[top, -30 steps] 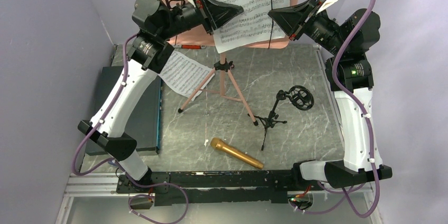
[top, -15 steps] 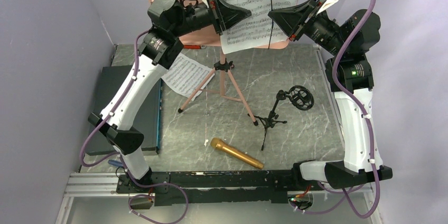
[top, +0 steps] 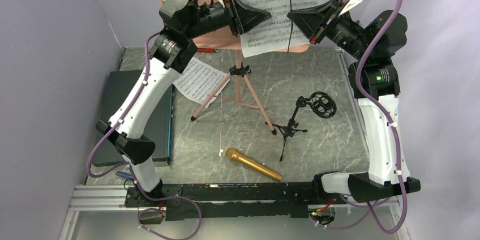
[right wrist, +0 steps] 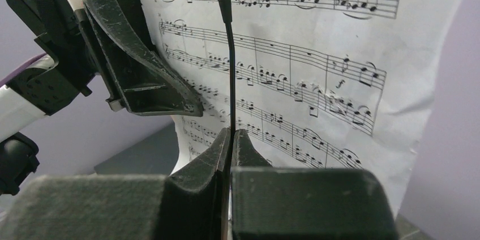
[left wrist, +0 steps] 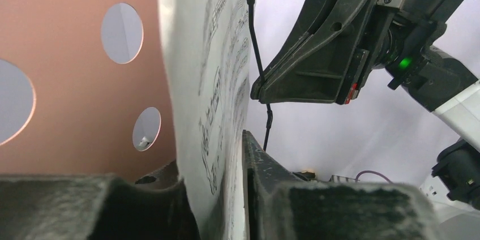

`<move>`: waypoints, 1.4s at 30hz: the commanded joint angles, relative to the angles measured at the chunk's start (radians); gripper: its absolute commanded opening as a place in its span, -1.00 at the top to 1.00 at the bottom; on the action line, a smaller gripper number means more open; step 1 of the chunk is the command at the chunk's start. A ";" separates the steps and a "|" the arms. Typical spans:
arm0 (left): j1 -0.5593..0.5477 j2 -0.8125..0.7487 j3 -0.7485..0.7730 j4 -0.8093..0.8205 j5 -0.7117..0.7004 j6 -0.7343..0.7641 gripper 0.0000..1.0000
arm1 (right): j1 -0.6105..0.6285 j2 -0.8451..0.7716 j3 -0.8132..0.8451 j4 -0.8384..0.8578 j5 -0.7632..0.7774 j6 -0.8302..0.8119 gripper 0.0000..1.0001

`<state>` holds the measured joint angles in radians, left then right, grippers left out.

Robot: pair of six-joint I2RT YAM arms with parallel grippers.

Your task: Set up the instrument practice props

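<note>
Currently, the white sheet-music page [top: 283,8] stands upright against the desk of the pink perforated music stand with tripod legs [top: 239,72], at the far edge of the grey marbled bench [top: 328,138]. The left tool [top: 257,16] is slightly open around the left edge of this page. In the left wrist view the page [left wrist: 209,81] runs between both fingers of the left tool [left wrist: 218,161], with the pink panel [left wrist: 68,110] directly behind it.

A thin black retaining wire [top: 289,13] rises upright across the front of the page. The right tool [top: 294,18] is clenched on this wire. In the right wrist view the wire [right wrist: 231,70] emerges from between the closed fingertips of the right tool [right wrist: 232,135] and lies over the printed staves of the page [right wrist: 317,70]. The two tools face each other across the page, near but apart.

A second white music sheet [top: 195,78] lies flat on the bench beside the left leg of the stand. The small black tripod mic stand [top: 294,124] stands right of the stand legs, with its round holder tilted to the right. The gold handheld microphone [top: 253,163] lies on the bench nearer the arm bases, just beside the mic stand feet. A dark flat rectangular case [top: 110,98] lies along the left edge of the bench, partly under the left arm.
</note>
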<state>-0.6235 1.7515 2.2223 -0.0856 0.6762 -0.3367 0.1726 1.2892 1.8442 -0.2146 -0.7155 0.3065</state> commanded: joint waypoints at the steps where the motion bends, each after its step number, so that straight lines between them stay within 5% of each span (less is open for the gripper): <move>1: -0.006 -0.011 0.020 0.053 0.001 -0.011 0.35 | -0.002 -0.037 0.006 0.083 -0.008 -0.002 1.00; 5: -0.007 -0.022 0.000 0.061 -0.018 -0.005 0.20 | -0.002 -0.041 -0.003 0.088 -0.004 0.001 1.00; 18: -0.006 -0.118 -0.127 0.077 -0.100 0.030 0.28 | -0.001 -0.044 -0.009 0.091 -0.001 0.009 1.00; 26: -0.006 -0.073 -0.050 0.048 -0.048 0.023 0.92 | -0.002 -0.041 -0.005 0.091 -0.004 0.016 1.00; 42: -0.006 0.020 0.061 -0.008 0.031 0.027 0.95 | -0.002 -0.034 -0.005 0.095 -0.012 0.022 1.00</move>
<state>-0.6273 1.7634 2.2467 -0.0898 0.6762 -0.3161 0.1726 1.2804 1.8286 -0.1989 -0.7155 0.3187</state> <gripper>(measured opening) 0.033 0.034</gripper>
